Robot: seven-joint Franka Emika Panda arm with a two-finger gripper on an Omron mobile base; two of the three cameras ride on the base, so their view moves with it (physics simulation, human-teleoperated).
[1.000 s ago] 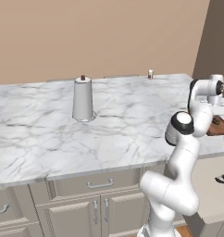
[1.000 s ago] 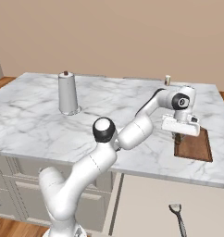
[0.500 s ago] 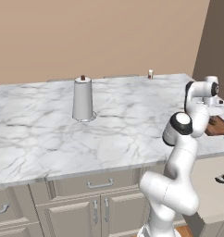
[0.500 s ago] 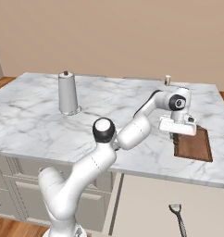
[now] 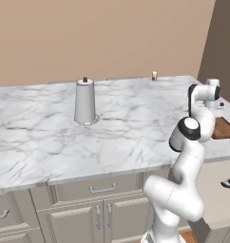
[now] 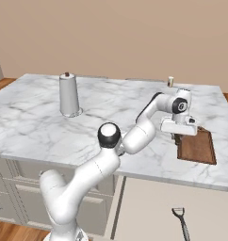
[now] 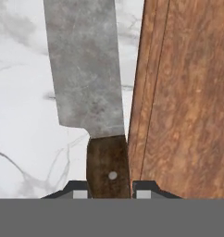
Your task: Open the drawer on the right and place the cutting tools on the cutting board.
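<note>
A knife (image 7: pixel 86 78) with a broad grey blade and a brown wooden handle sticks out ahead of my gripper (image 7: pixel 108 187), which is shut on the handle. The blade hangs over the marble, right beside the raised edge of the reddish-brown cutting board (image 7: pixel 188 102). In the right base view my gripper (image 6: pixel 178 135) hovers at the left edge of the cutting board (image 6: pixel 198 148), near the counter's right end. Below the counter the drawer (image 6: pixel 144 207) stands pulled out, with a thin dark-handled tool (image 6: pixel 182 223) lying in its pale box.
A tall grey canister (image 6: pixel 69 95) stands on the marble counter (image 6: pixel 87 127) at the left. A small jar (image 6: pixel 170 81) sits at the counter's back edge. Cabinet doors and closed drawer fronts (image 5: pixel 102 189) run below the counter.
My hand with the knife has come a little lower and to the left, from over the board to its left edge. Nothing else has moved.
</note>
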